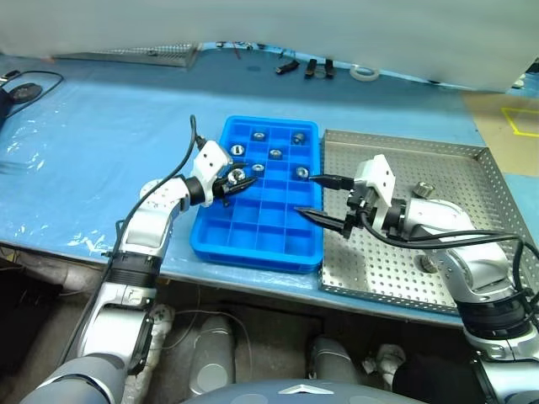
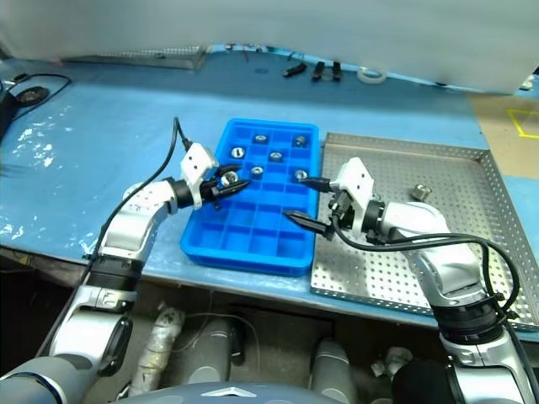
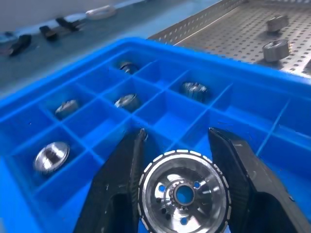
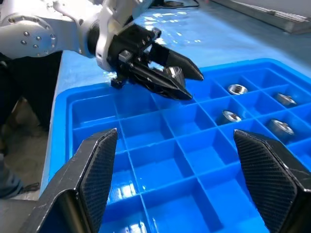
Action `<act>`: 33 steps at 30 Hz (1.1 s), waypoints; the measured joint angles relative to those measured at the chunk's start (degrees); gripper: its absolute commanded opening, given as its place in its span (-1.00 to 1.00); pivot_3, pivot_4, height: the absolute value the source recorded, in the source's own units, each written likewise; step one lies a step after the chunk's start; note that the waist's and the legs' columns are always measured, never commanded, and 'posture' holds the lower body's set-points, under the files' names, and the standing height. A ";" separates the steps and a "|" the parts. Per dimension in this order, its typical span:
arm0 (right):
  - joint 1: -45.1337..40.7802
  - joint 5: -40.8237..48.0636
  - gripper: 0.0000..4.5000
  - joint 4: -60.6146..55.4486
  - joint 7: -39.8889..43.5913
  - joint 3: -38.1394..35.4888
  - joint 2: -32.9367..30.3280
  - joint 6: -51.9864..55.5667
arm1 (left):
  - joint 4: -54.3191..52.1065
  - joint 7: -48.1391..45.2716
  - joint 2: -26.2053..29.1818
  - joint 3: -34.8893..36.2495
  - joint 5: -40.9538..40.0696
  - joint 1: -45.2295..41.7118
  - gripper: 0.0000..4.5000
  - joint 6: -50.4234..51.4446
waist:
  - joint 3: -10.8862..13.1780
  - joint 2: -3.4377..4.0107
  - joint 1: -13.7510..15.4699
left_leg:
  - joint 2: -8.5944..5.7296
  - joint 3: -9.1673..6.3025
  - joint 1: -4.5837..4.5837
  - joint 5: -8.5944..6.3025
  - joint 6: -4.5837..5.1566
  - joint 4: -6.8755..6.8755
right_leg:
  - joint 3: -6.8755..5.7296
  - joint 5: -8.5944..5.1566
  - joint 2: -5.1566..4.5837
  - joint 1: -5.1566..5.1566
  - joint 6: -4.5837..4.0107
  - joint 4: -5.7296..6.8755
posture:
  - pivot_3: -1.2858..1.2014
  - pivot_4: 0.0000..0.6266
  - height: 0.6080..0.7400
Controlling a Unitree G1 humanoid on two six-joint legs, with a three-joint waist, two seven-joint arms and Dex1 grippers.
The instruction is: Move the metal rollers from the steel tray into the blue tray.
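Blue plastic runs across the whole bench, and on it sits the blue tray (image 1: 253, 240), a grid of small square pockets, with the steel tray (image 1: 455, 164) touching its right-hand edge.

Over the left side of the blue tray, the left gripper (image 1: 238, 181) has its two black fingers clamped on one of the metal rollers (image 3: 183, 194), a shiny ring with a hollow centre. The roller held there hangs just above the pockets, about the middle row on the tray's left column, and I can't tell that it touches the plastic.

Six more rollers already lie in the far pockets of the blue tray, one to a pocket, for instance one at (image 1: 237, 150) and one at (image 1: 302, 172).

Three rollers are left on the holed floor of the steel tray: one near the middle toward the far side (image 1: 423, 190), one close by it behind the right gripper, another closer to the near rim (image 1: 429, 264), partly tucked behind the right arm.

The right gripper (image 1: 319, 198) hangs over the seam between the two trays, pointing toward the blue one. Its fingers (image 4: 92, 170) are spread wide apart with nothing between them.

A few small black clips and a white ring lie at the far edge of the bench.
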 measured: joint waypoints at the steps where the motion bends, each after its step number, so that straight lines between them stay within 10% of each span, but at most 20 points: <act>1: -0.05 -0.32 0.79 0.41 0.32 0.59 0.28 -0.37 | 0.24 1.56 -0.05 -0.01 0.25 0.08 -0.24 0.09 | 0.00 0.00 0.14 | 0.00 -0.01 -0.01 0.04 -0.06 0.00 | -0.04 0.00 0.04 -0.01 0.00 0.05 | 0.15 -0.52 1.00; 19: 4.07 -3.28 0.79 0.36 -1.91 0.46 0.70 -2.74 | 8.72 7.30 3.24 -3.31 2.99 -5.27 -0.24 -0.56 | 0.01 -0.02 0.52 | 0.03 -0.12 -0.25 0.34 -0.44 -0.02 | 0.18 -0.01 0.28 -0.78 0.01 0.78 | 0.11 -0.52 1.00; 27: 4.44 -3.60 0.79 -0.22 -2.99 0.47 1.26 -2.75 | 8.86 5.41 4.23 -3.78 2.82 -5.47 0.92 -0.43 | 0.01 -0.02 0.03 | 0.01 -0.11 -0.20 0.34 -0.45 -0.02 | 0.23 -0.01 0.27 -0.77 0.01 0.80 | 0.08 -0.52 1.00; 33: 5.32 -3.76 0.79 -0.23 -3.00 0.12 1.25 -2.79 | 11.42 5.95 4.23 -3.87 3.11 -7.36 0.92 -0.47 | 0.01 -0.02 -0.48 | 0.00 -0.11 -0.21 0.34 -0.46 -0.02 | 0.23 -0.01 0.26 -0.77 0.01 0.81 | 0.05 -0.52 1.00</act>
